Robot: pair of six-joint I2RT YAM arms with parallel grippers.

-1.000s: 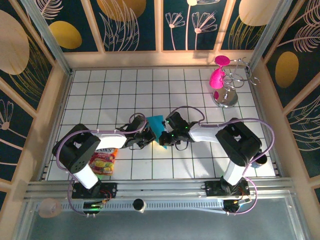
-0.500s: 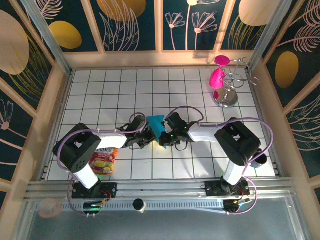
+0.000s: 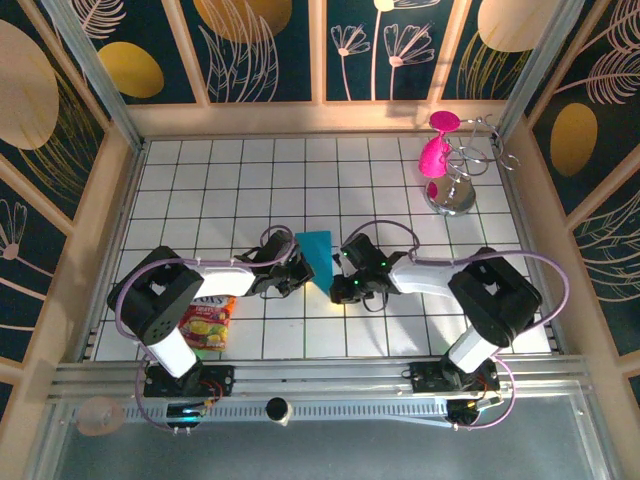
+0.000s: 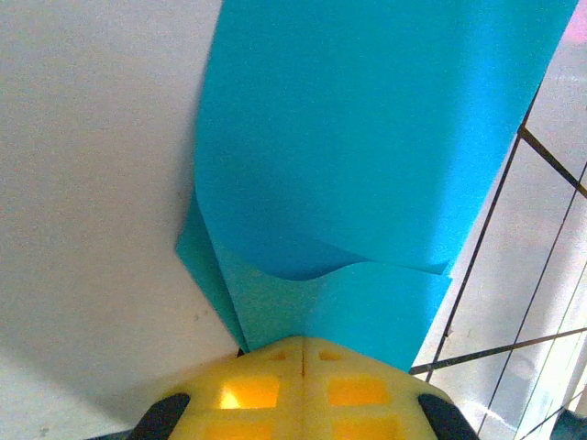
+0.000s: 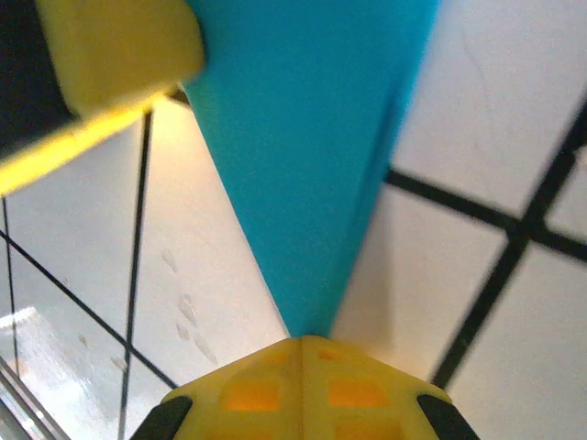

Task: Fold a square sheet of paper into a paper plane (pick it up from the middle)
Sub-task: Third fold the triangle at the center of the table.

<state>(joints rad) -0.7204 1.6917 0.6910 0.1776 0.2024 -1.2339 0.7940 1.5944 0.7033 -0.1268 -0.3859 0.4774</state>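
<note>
Left tool (image 4: 303, 343) clamps folded paper (image 4: 367, 137), right tool (image 5: 303, 341) seemingly its tip

You were working in a robot test cell, not a home: a white gridded tabletop (image 3: 200, 180) boxed in by wood-framed walls of dark floral panels (image 3: 260, 50), an aluminium rail (image 3: 320, 372) along the near edge, and staged props, namely pink goblets (image 3: 437, 150) on a wire rack (image 3: 468, 165) and a snack packet (image 3: 207, 325).
</note>
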